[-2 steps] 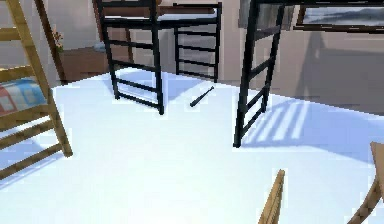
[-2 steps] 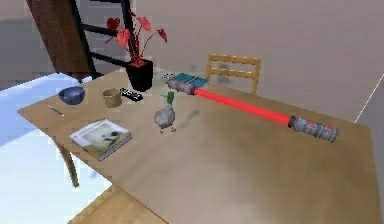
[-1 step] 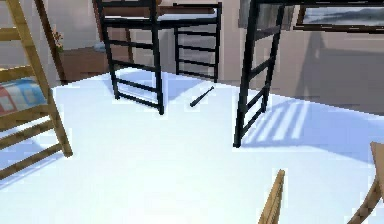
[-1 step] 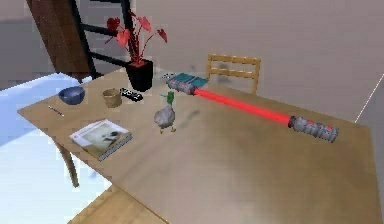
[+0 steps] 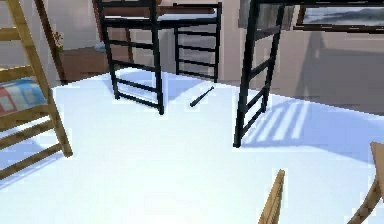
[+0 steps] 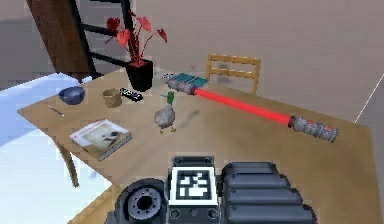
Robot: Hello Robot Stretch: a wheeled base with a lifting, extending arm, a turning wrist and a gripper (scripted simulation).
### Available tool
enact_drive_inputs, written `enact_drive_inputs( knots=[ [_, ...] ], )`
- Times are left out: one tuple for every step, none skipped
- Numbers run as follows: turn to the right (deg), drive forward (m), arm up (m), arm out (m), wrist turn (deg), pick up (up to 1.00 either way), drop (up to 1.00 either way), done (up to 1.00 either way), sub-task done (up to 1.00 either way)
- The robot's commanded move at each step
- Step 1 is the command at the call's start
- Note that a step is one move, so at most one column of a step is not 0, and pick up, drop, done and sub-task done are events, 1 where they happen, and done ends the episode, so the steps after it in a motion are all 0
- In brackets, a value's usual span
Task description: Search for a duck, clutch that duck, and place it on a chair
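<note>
- Fwd view, L: light wooden ladder-frame bunk w/ blue-and-red patterned bedding. It stands on a white floor.
- Fwd view, centre to R: black metal loft-bed frames, w/ a thin dark rod lying on the floor between them. Pale wooden chair-back parts sit at bottom R.
- Arm side view, L end of light wooden table: blue bowl, tan cup and black pot w/ red-leaved plant. A white-covered book lies near the front edge.
- Centre: duck, a small grey-white figure w/ green head. It stands upright on the tabletop, R of the cup and book and in front of the pot.
- R of duck: teal box, then a long red rod w/ grey handle running to the table's R end. A wooden slat-back chair stands at the table's far side.
- Bottom edge: dark gripper beside a white marker square, well apart from the duck. The fingers can't be made out, so it cannot be told whether they grip anything.
- Step (judged): search done, since the duck is in sight. The clutch is not yet begun.
- Next move (judged): lift the arm above tabletop height and extend it toward the duck, keeping clear of plant and cup. The duck sits a little L of the arm's line, so a small base shift is prob. needed. The chair beyond the table is the likely drop spot.
</note>
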Motion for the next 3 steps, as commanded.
enact_drive_inputs(
  knots=[
    [0.0, 0.00, 0.00, 0.46, 0.0, 0.00, 0.00, 0.00, 0.00],
    [0.0, 0.00, 0.00, 0.00, 45.0, 0.00, 0.00, 0.00, 0.00],
    [0.0, 0.00, 0.00, 0.00, 45.0, 0.00, 0.00, 0.00, 0.00]
  ],
)
